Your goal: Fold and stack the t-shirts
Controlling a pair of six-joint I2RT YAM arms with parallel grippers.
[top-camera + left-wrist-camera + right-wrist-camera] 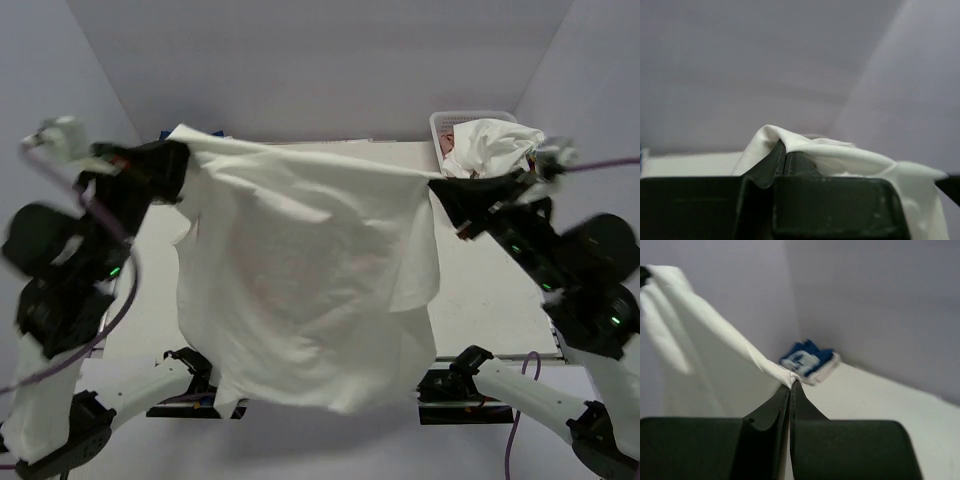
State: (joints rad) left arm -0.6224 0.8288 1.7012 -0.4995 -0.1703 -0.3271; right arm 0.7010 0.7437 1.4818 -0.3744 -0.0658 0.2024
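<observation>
A white t-shirt [310, 280] hangs stretched in the air between both arms, draping down over the middle of the table. My left gripper [183, 160] is shut on its upper left corner, and the cloth [840, 157] folds over the shut fingers. My right gripper [436, 185] is shut on the upper right corner, the cloth [715, 330] running taut up to the left from the fingertips. A folded blue t-shirt [807, 359] with white graphic lies at the far corner of the table, on top of other folded cloth.
A white lattice basket [440, 124] stands at the back right, holding a crumpled white t-shirt [490, 145] and something pinkish. Bare table [490, 300] shows to the right of the hanging shirt. Grey walls close in on three sides.
</observation>
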